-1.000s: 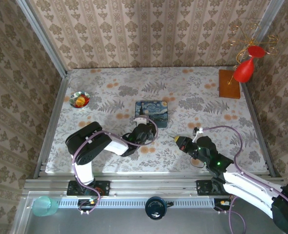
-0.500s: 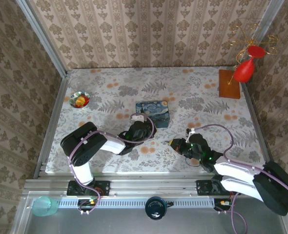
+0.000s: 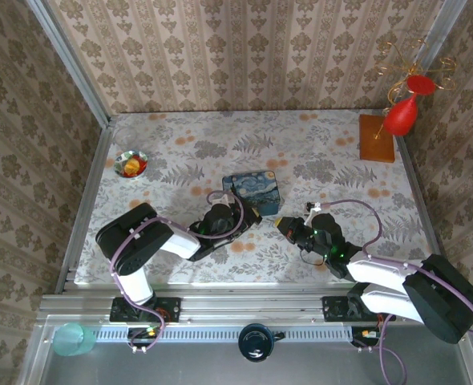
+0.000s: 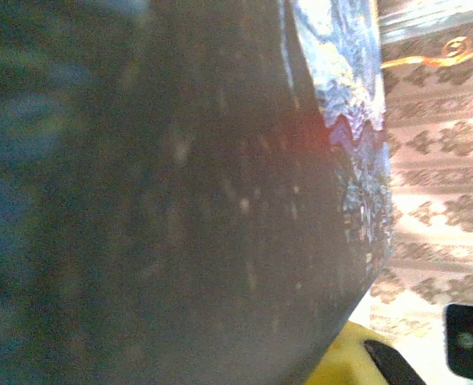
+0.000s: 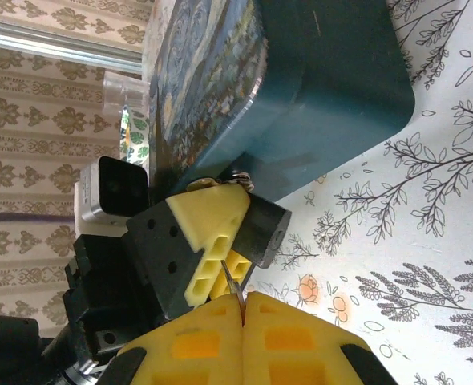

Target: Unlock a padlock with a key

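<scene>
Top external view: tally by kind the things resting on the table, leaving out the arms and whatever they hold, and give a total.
Blue tin: 1
Small shiny bowl: 1
Ornament stand on a wooden base: 1
Total: 3

Left wrist view: tin [image 4: 337, 112] side a dark blur at left. Right wrist view: key [image 5: 238, 295] head hidden between right pads [image 5: 301, 337] at bottom centre, padlock [image 5: 238, 180] mostly behind left gripper [image 5: 220, 253]

The blue tin [image 3: 256, 188] walls off the left pincer [image 3: 240, 210]; patterned wallpaper shows beyond.
</scene>
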`<state>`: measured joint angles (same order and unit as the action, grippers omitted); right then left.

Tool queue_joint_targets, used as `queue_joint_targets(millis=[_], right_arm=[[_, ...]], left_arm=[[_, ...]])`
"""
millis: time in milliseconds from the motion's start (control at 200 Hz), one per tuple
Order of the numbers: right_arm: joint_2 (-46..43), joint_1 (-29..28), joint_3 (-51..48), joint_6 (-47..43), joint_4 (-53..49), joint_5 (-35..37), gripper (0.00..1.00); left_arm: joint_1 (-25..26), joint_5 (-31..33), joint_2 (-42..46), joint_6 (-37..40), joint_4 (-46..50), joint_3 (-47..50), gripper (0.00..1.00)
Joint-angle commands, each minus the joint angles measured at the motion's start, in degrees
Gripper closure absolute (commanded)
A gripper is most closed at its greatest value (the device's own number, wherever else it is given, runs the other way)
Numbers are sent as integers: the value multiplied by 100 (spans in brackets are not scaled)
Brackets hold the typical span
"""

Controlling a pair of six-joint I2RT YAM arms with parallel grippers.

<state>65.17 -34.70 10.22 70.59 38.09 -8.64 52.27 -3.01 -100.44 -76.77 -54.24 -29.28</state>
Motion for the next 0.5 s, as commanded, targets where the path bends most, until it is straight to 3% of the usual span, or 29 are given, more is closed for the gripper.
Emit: queue_joint_targets(millis=[0,145,495], right_arm=[[131,24,-64,128,366,117,100],[287,24,-126,227,645,91,100],[382,293,-212,236,840,-97,100]], left_arm=[[62,15,-125,-707,-1284,53,100],[106,194,-382,-1047,-1871,107,100],[167,204,-274,-1110,-1876,39,100]])
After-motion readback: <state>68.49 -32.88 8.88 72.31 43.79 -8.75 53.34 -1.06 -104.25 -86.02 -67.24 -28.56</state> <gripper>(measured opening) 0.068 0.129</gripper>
